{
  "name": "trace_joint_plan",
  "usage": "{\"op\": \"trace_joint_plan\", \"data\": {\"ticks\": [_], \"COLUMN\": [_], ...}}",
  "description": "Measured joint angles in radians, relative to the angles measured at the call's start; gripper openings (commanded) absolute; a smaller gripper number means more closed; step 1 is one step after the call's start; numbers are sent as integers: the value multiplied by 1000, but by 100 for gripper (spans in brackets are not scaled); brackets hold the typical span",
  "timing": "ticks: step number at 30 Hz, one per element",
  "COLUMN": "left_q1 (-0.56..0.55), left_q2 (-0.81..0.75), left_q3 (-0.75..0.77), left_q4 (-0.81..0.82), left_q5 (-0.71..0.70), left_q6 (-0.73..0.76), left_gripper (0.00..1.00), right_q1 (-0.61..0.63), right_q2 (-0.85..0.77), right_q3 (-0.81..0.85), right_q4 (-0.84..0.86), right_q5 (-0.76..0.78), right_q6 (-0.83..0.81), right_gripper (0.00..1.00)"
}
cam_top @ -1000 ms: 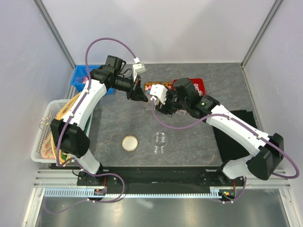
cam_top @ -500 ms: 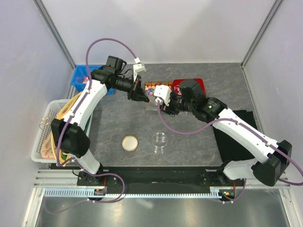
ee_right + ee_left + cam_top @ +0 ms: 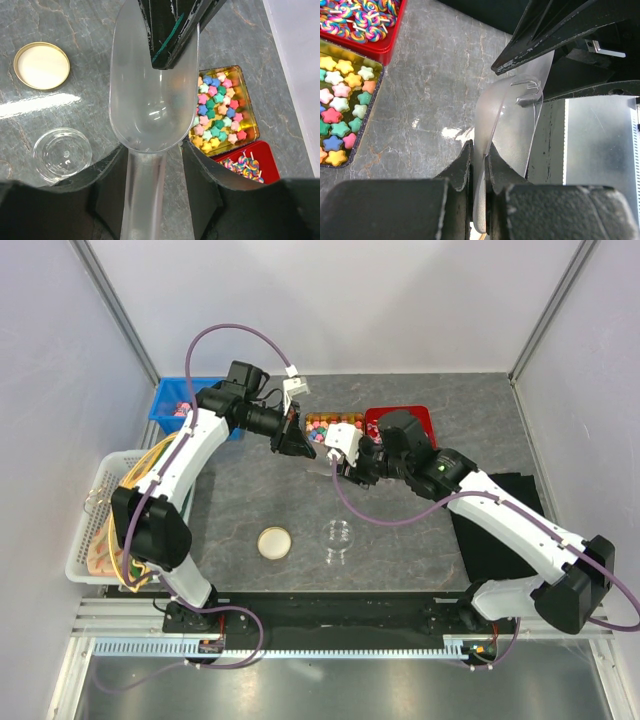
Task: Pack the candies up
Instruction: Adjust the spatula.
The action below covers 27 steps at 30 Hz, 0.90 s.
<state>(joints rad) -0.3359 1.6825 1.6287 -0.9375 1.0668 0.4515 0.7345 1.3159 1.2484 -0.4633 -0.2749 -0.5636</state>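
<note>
Pinching end effector (left): left end effector (image 3: pixel 479 150) is closed tight on the thin rim of the clear scoop (image 3: pixel 150 100), at the far end of its bowl.
Straddling end effector (right): right end effector (image 3: pixel 152 150) has its jaws part-way apart on either side of the scoop's handle; a sliver of surface (image 3: pixel 65 15) shows beside the handle on one side, so I judge it not clamped yet.
Scoop axis: handle points back to the right end effector and the bowl mouth points away to the left one; the scoop hangs between them above the surface.
Candies: star candies (image 3: pixel 216 105) in pink, yellow, teal, blue and orange fill a gold tin (image 3: pixel 251 131) at the far side of the surface.
Key relation: in the right wrist view the tin lies just beside the bowl, off to its right, so the scoop's length runs past the tin, not into it; a turn toward the tin looks needed.
Nearer arm: both are near; the right one has the handle end.
Glass jar (image 3: pixel 62 154): open, no candies show inside, near side, well apart from the tin.
Gold lid (image 3: pixel 41 65): flat beside the jar.
Red bin (image 3: pixel 260 170): swirl lollipops (image 3: pixel 360 20), touching the tin's side.
</note>
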Motion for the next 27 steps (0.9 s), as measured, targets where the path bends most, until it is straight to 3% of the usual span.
{"op": "trace_joint_plan", "data": {"ticks": [14, 22, 27], "left_q1": [21, 54, 62], "left_q2": [11, 17, 29], "left_q3": [-16, -16, -16], "left_q4": [2, -13, -21], "left_q5": [71, 152, 166], "left_q6": [48, 85, 89], "left_gripper": [2, 2, 2], "right_q1": [0, 4, 6], "right_q2": [-1, -16, -17], "right_q3": [-16, -16, -16], "right_q4": [31, 62, 60], "right_q5": [-9, -21, -12], "right_q6": [3, 9, 20], "right_gripper": [57, 43, 26]}}
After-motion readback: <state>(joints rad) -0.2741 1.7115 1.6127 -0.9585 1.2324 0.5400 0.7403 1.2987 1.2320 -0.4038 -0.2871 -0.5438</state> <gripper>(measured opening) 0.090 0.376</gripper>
